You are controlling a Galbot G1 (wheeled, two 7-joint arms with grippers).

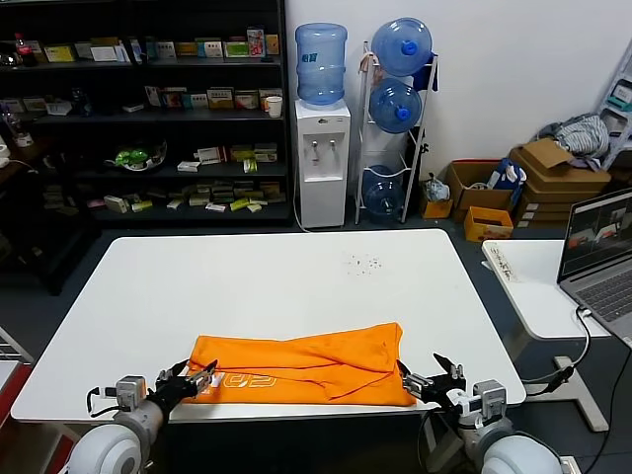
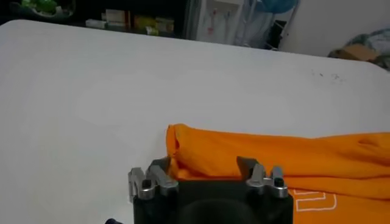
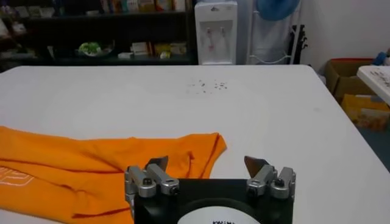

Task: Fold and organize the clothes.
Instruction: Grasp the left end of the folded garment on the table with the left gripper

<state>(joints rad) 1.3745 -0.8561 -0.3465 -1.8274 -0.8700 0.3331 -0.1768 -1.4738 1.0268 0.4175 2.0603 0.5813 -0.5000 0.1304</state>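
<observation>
The orange T-shirt (image 1: 306, 365) lies folded into a long band near the front edge of the white table (image 1: 276, 286), with white lettering (image 1: 247, 380) showing along its near side. My left gripper (image 1: 193, 380) is at the shirt's left end, open. In the left wrist view the gripper (image 2: 204, 167) has its fingers spread wide, and the shirt's end (image 2: 244, 155) lies just beyond and between them, ungripped. My right gripper (image 1: 434, 380) is open at the shirt's right end. In the right wrist view the gripper (image 3: 207, 164) holds nothing, and the shirt's corner (image 3: 201, 149) lies by one finger.
A side table (image 1: 533, 286) with an open laptop (image 1: 602, 252) stands to the right. Small dark specks (image 1: 362, 263) dot the far right of the table. Beyond the table are shelves (image 1: 148, 109), a water dispenser (image 1: 323, 163) and cardboard boxes (image 1: 553, 173).
</observation>
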